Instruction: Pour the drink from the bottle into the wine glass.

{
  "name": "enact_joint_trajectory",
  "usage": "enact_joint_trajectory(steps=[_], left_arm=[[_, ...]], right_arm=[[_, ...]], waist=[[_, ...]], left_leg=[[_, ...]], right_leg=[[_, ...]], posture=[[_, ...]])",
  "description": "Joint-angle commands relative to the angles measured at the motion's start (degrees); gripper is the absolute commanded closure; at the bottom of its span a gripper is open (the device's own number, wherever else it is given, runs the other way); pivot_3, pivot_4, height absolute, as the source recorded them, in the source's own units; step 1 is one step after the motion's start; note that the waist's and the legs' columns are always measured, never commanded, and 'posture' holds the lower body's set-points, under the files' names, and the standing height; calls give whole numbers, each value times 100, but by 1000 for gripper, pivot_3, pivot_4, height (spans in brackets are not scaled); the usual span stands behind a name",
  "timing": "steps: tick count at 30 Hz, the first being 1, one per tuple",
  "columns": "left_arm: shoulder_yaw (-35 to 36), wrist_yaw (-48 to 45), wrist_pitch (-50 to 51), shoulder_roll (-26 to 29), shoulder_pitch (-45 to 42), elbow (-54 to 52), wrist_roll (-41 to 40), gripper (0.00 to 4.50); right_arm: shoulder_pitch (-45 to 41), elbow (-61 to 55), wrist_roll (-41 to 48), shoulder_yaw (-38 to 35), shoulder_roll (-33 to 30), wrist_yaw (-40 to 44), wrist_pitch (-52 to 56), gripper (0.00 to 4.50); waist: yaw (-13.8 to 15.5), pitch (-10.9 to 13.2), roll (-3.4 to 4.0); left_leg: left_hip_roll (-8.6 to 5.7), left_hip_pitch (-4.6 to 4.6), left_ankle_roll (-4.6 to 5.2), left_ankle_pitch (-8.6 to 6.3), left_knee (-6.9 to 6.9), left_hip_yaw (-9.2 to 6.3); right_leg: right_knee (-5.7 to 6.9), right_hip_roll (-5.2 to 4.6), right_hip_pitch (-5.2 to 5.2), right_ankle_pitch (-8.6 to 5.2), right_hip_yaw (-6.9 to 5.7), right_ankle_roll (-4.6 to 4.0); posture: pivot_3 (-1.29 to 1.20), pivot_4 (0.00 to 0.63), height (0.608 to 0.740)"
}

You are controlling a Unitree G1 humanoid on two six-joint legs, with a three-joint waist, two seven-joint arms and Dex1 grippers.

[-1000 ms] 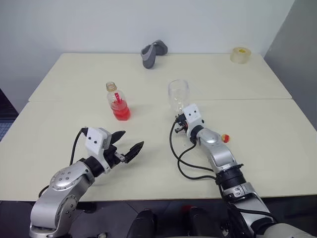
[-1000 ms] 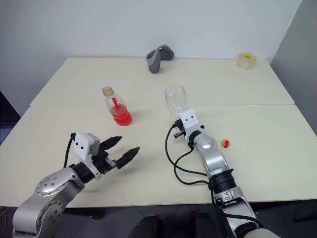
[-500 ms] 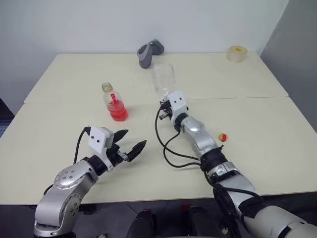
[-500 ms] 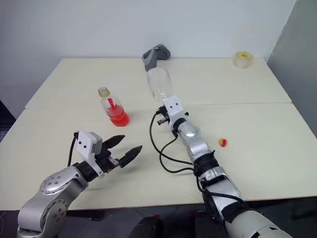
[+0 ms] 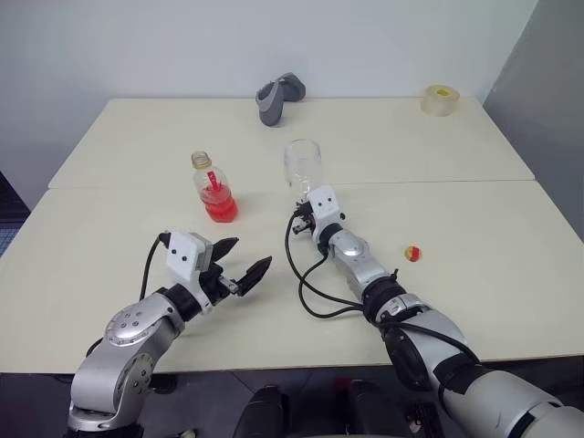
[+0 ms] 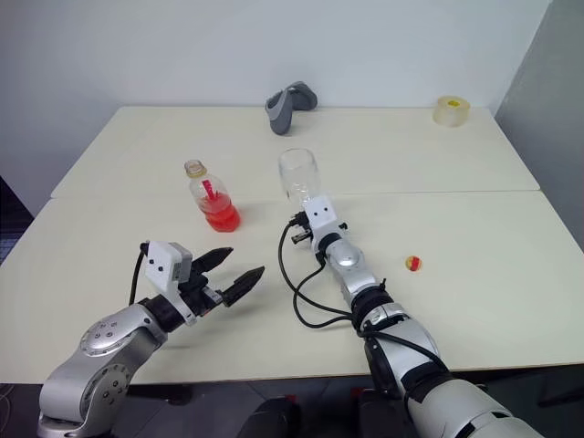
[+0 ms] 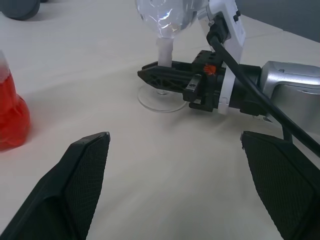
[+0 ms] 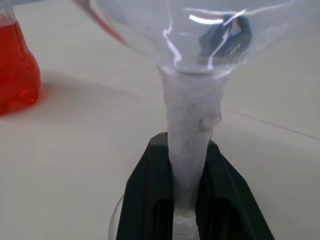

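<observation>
Wine glass [image 5: 304, 164] now nearer bottle [image 5: 215, 188].

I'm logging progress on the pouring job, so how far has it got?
Done: the bottle stands uncapped on the table, and a small red-and-yellow cap lies apart to its right. In hand: the right gripper, jaws shut on the stem, holds the wine glass upright with its foot on the table. Left: the left gripper, jaws open, has not taken the bottle; the drink is all in it, and the glass is empty.
</observation>
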Motion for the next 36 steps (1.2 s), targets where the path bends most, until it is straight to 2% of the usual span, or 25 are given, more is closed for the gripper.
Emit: enact_joint_trajectory(steps=[1, 2, 4, 12, 17, 23, 29, 34, 36], left_arm=[[-37, 1, -124, -11, -92, -70, 38, 0], [-44, -8, -133, -5, -98, -59, 43, 0], [-46, -24, -149, 8, -107, -38, 50, 0], [8, -120, -219, 83, -142, 123, 109, 0], [38, -164, -361, 106, -234, 349, 195, 0], [26, -148, -497, 67, -271, 471, 241, 0], [-19, -134, -590, 35, -331, 588, 276, 0], [7, -46, -652, -37, -383, 690, 347, 0], [57, 151, -799, -129, -458, 912, 520, 0]], right_arm=[[-89, 81, 69, -147, -14, -104, 7, 4247], [-98, 70, 115, -184, -11, -20, -4, 3544], [-99, 47, 152, -236, -2, 65, -47, 2989], [166, -476, 179, -203, -20, 477, -145, 60], [811, -1800, 260, -38, -253, 1047, 192, 20], [1780, -3914, 435, 159, -606, 1502, 1169, 20], [2548, -5331, 614, 345, -998, 1862, 1861, 20], [3062, -6404, 908, 304, -1475, 2202, 2452, 20], [3399, -7080, 979, 155, -1937, 2354, 2759, 20]], waist=[[0, 0, 0], [0, 0, 0], [-6, 1, 1], [-20, 1, 2], [2, 1, 1], [1, 1, 1], [3, 1, 1], [11, 1, 1], [32, 2, 1]], left_leg=[[0, 0, 0, 0, 0, 0], [0, 0, 0, 0, 0, 0], [0, 0, 0, 0, 0, 1], [1, 0, 1, -1, -1, 1], [1, -2, 4, -2, -1, -1], [1, -2, 7, -4, -1, -2], [2, -1, 11, -6, -3, -2], [1, -2, 12, -7, -2, -2], [1, -2, 12, -7, -2, -2]], right_leg=[[0, 0, 0, 0, 0, 0], [0, 0, 0, 0, 1, 0], [0, 0, 0, 0, 1, 0], [1, 0, -2, 0, 1, 0], [-1, 0, -2, 0, 0, 0], [-2, -1, -2, 0, 1, 0], [-1, 0, -2, -1, -1, 1], [-4, -1, -1, -1, -1, 1], [-4, -1, -1, -1, -1, 1]], posture=[[0, 150, 740], [0, 150, 740], [0, 150, 740], [0, 150, 740], [0, 150, 740], [0, 150, 740], [0, 150, 740], [0, 150, 740], [0, 150, 740]])
